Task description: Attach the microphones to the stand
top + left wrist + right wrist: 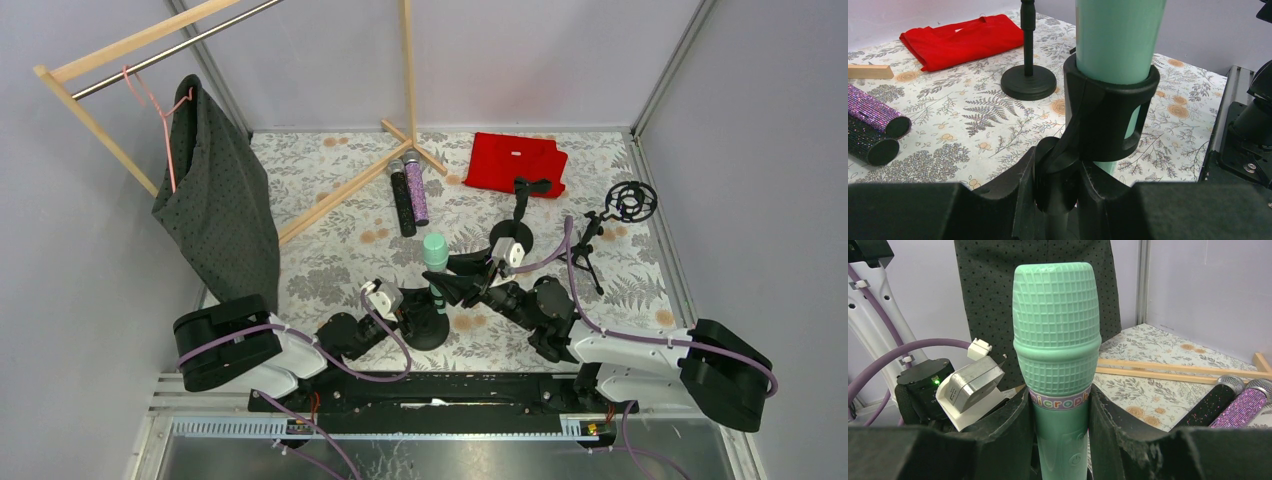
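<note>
Mint-green microphone (1057,340) is standing upright in the clip (1108,115) of the stand (425,328). I'm clamping its body with the right tool (1060,440), forearm stretching low over the worktop (330,250), while my left tool (1055,190) is pinching the post below.

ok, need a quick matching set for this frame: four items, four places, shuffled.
Items:
1. green microphone
2. black microphone
3. red cloth
4. grey dotted garment

Places:
A. on a pink hanger on the rack
B. upright in the stand
C. flat on the table beside the purple microphone
D. folded at the table's far edge

Pairs: 1-B, 2-C, 3-D, 4-A
</note>
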Controlling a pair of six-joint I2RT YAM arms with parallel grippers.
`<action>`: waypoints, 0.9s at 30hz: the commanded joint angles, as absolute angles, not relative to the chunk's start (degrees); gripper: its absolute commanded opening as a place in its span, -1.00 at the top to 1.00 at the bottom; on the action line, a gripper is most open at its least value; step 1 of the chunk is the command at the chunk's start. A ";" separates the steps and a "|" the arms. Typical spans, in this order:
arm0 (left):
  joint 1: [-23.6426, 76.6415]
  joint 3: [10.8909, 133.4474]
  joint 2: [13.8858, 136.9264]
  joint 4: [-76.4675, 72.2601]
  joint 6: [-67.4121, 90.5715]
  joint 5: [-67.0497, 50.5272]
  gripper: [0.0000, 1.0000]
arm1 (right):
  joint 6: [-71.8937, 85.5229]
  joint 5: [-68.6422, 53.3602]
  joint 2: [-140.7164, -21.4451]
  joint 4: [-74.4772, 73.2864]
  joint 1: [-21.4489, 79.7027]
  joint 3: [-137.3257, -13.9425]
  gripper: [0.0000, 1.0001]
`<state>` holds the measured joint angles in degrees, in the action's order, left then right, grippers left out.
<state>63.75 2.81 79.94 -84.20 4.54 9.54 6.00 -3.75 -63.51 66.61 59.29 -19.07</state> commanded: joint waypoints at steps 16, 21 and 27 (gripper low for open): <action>63.37 2.55 80.94 -81.30 5.52 10.73 1.00 | 10.33 -6.37 -66.30 40.69 63.06 -11.98 1.00; 63.39 3.49 81.41 -79.94 4.99 8.65 1.00 | 7.47 -5.13 -63.43 38.39 63.11 -14.69 1.00; 63.37 2.88 81.61 -81.36 5.89 11.28 1.00 | 7.09 -5.75 -65.25 37.62 63.11 -15.54 1.00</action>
